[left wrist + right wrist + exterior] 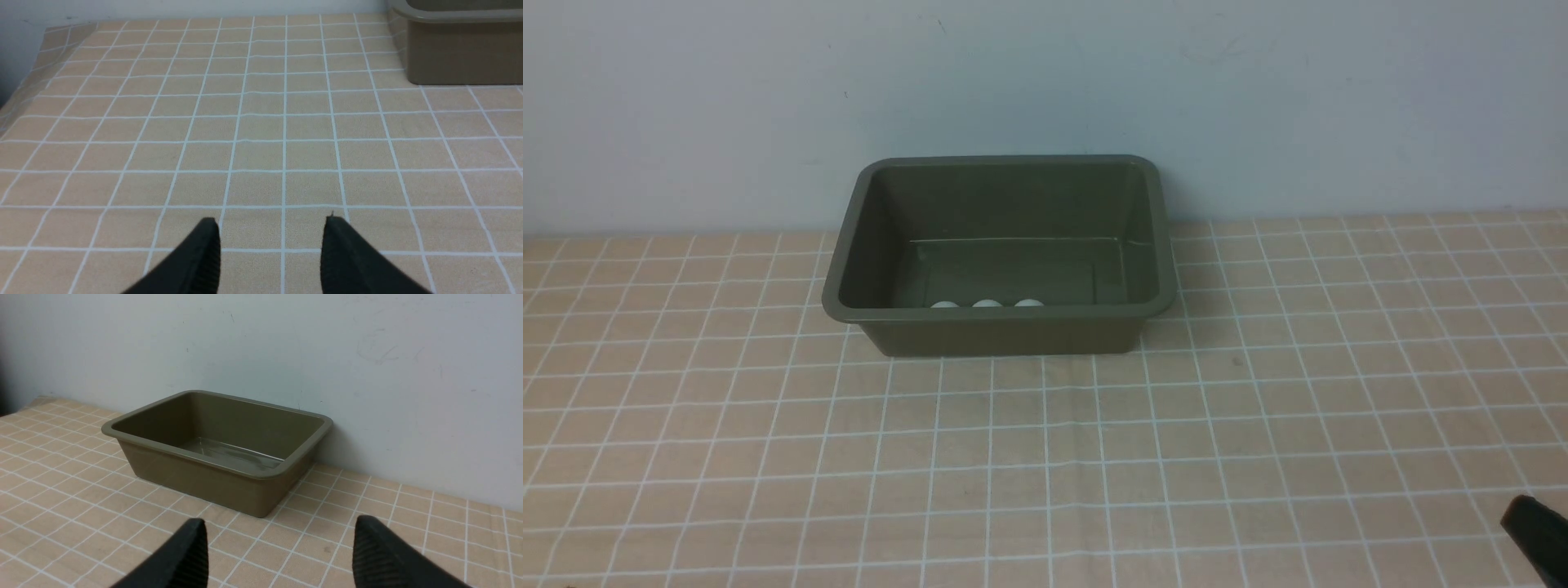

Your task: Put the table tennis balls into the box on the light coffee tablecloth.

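Observation:
The olive-green box point(996, 335) stands on the light coffee tablecloth point(1045, 457) close to the back wall. The white tops of three table tennis balls point(987, 304) peek over its near wall in a row. In the right wrist view the box point(196, 477) lies ahead and the balls are hidden behind its wall. My right gripper point(278, 535) is open and empty, well short of the box; a black bit of it point(1535, 535) shows at the front view's lower right. My left gripper point(271, 228) hovers over bare cloth, fingers apart, nothing between them. The box's corner point(461, 57) is far ahead of it.
A pale wall point(1045, 82) rises right behind the box. The cloth's far left edge point(24, 94) drops off in the left wrist view. No loose balls show on the cloth in any view.

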